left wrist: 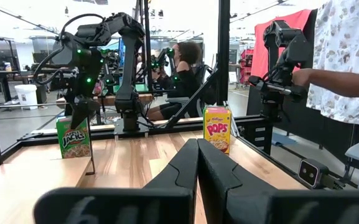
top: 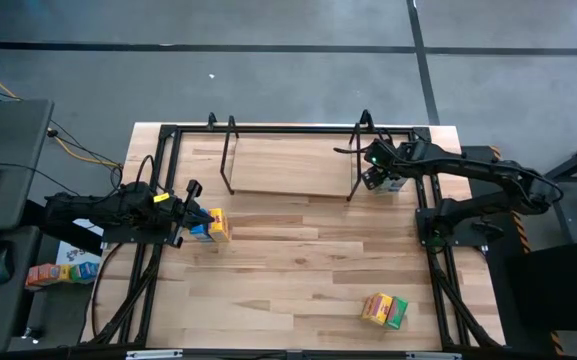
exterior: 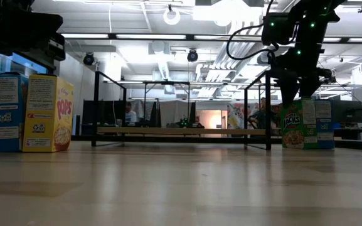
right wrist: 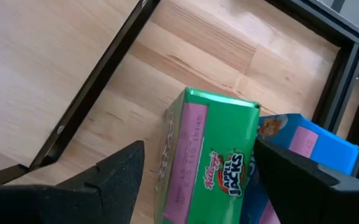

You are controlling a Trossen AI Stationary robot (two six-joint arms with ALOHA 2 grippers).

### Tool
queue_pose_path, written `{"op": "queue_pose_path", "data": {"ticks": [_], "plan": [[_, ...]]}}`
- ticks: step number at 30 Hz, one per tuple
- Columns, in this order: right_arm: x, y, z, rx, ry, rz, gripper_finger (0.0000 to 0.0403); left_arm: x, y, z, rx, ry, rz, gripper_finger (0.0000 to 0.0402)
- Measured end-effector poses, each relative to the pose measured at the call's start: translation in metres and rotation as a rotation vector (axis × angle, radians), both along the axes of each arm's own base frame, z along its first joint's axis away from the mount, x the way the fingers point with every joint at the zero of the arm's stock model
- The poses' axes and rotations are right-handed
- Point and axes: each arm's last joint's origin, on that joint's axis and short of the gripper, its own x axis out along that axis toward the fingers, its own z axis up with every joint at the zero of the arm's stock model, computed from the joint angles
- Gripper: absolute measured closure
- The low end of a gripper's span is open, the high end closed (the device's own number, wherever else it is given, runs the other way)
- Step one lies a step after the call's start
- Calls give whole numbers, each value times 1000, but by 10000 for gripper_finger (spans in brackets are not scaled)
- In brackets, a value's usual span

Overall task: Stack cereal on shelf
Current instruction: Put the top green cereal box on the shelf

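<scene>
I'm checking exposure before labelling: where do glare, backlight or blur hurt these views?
Low view: bright ceiling lights backlight the right hand, leaving it a dark shape above the green Apple Jacks box; the near tabletop is soft. Left wrist view: the left hand is a dark, blurred foreground. Right wrist view: evenly lit, box print legible.

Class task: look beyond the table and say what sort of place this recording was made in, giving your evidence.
Probably a robotics lab or workshop: another robot arm stands past the table, a seated person works behind it, and exposed ceiling ducts run overhead.

Overhead, table-level, two wrist cameras
</scene>
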Motion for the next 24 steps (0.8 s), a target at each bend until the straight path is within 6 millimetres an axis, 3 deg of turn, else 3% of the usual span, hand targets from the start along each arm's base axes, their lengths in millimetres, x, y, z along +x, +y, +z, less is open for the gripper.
{"op": "queue_pose_path", "data": {"ticks": [18, 24], "plan": [[-1, 1, 0, 42, 4, 20, 275, 0, 0, 0, 0, 0, 0, 401], [0, 2, 15, 85, -8, 45, 307, 0, 0, 0, 0, 0, 0, 401]]}}
